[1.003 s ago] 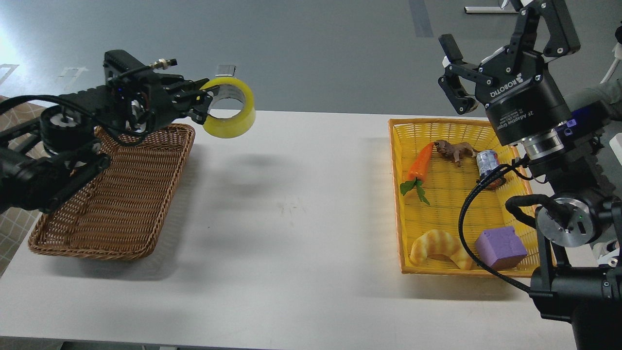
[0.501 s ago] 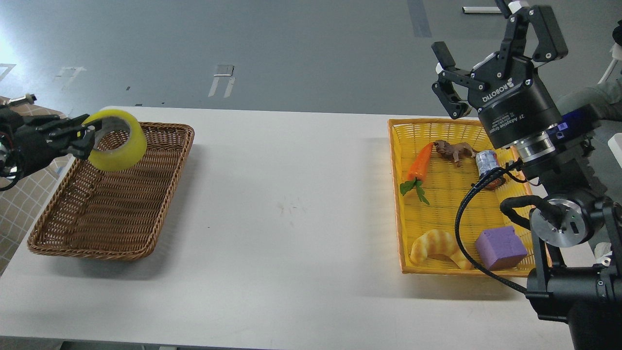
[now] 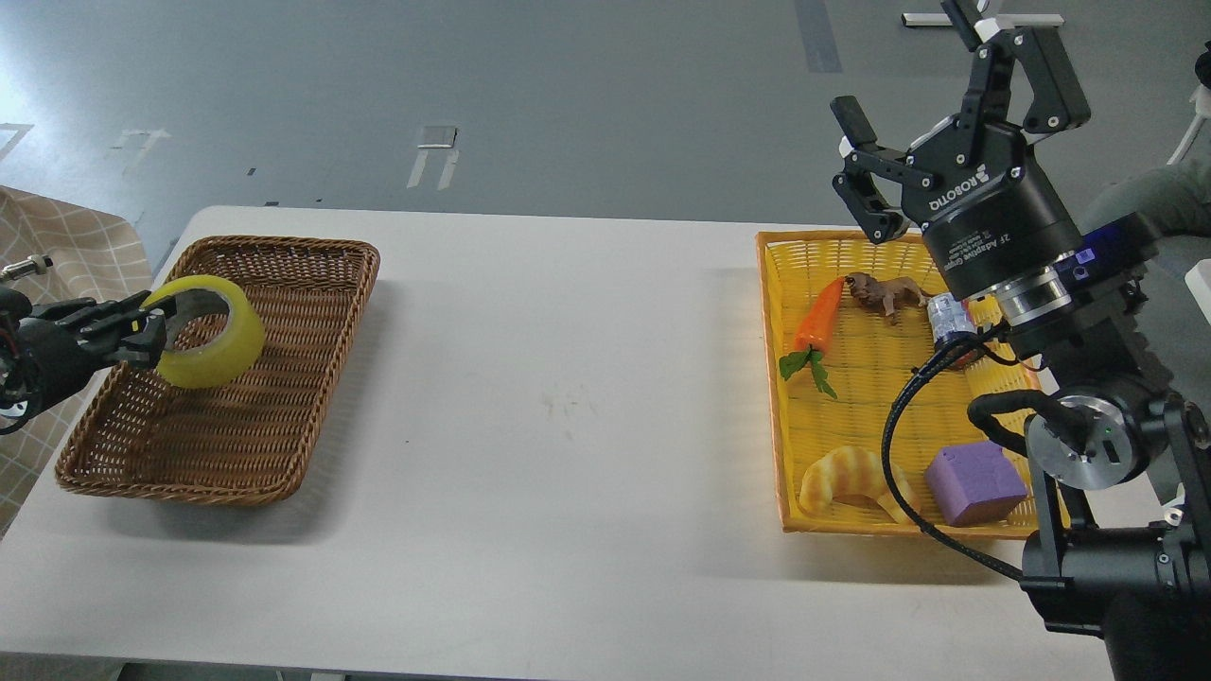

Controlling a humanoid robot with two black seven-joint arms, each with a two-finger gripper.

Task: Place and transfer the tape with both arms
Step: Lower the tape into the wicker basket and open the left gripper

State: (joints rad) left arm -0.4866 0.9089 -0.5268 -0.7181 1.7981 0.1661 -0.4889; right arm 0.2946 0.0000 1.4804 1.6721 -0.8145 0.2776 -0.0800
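The tape (image 3: 210, 333), a thick translucent yellow roll with a grey core, hangs tilted over the left part of the brown wicker basket (image 3: 284, 416). My left gripper (image 3: 149, 326) comes in from the left edge and is shut on the roll's near rim. I cannot tell if the roll touches the basket floor. My right gripper (image 3: 932, 85) is open and empty, raised high above the far edge of the yellow basket (image 3: 771, 378) at the right.
The yellow basket holds a toy carrot (image 3: 818, 317), a brown animal figure (image 3: 885, 293), a small can (image 3: 946, 320), a striped croissant toy (image 3: 851, 478) and a purple block (image 3: 974, 482). The white table (image 3: 568, 426) lies between the two baskets. A black cable (image 3: 899, 445) loops over the yellow basket.
My left gripper has carried the tape from mid-table height leftward and down, over the wicker basket. My right gripper has dipped slightly, still open.
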